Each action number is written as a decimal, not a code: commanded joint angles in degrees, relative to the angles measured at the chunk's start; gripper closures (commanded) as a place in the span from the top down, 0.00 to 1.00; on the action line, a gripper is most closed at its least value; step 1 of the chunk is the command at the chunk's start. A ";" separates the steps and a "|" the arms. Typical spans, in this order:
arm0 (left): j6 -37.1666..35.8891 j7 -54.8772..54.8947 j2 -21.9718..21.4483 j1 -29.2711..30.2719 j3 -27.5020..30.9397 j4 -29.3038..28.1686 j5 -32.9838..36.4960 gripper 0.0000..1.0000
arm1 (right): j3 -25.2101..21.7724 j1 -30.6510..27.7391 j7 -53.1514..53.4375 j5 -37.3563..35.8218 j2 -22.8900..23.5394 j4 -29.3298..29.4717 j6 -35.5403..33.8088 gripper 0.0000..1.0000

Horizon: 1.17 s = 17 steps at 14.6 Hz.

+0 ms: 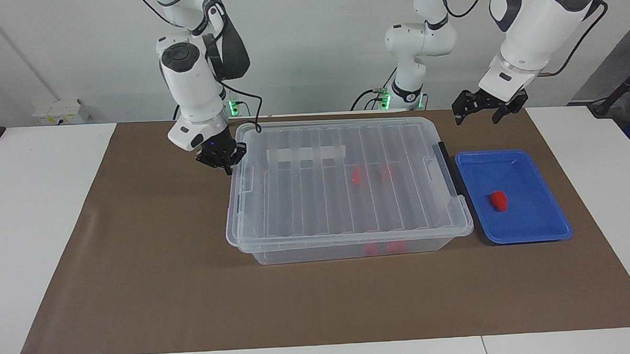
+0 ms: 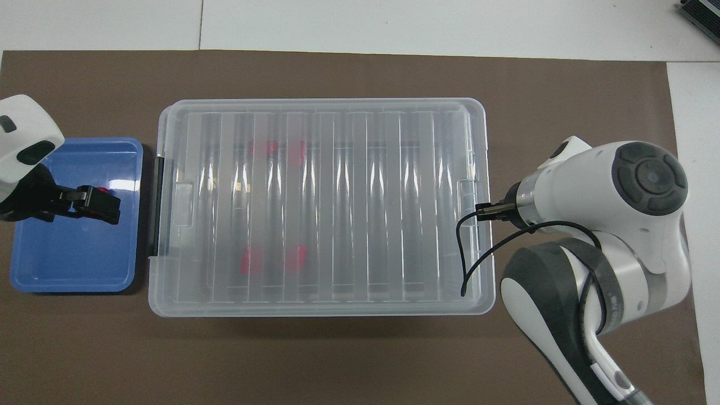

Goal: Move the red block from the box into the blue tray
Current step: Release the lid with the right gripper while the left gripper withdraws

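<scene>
The box (image 1: 305, 198) is a clear bin with its ribbed lid on, at the middle of the mat. Several red blocks (image 1: 357, 176) show blurred through the lid, also in the overhead view (image 2: 251, 261). The blue tray (image 1: 537, 227) lies beside the box toward the left arm's end and holds one red block (image 1: 499, 200). My left gripper (image 1: 478, 120) is open and empty, raised over the tray's middle; in the overhead view it (image 2: 98, 205) covers most of that block. My right gripper (image 1: 221, 160) is low beside the box's end at the right arm's end, by the middle of the lid's edge.
A brown mat (image 1: 139, 256) covers the white table (image 1: 33, 208). The box's dark grey handle (image 1: 447, 168) faces the tray. The right arm's cable (image 2: 467, 247) hangs over the box's end in the overhead view.
</scene>
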 commanded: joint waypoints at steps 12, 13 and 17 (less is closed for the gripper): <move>0.24 0.53 5.45 1.50 -2.54 7.42 0.51 1.00 | -0.65 -13.68 0.92 1.03 -3.51 4.55 -6.50 1.00; 0.15 0.36 5.36 1.50 -2.71 7.34 0.51 1.00 | -0.65 -14.56 0.92 0.42 -3.51 5.61 -6.76 1.00; 0.41 0.09 4.84 1.59 -2.72 7.25 0.51 1.00 | -0.66 -16.59 0.92 -0.03 -2.11 14.81 -12.80 1.00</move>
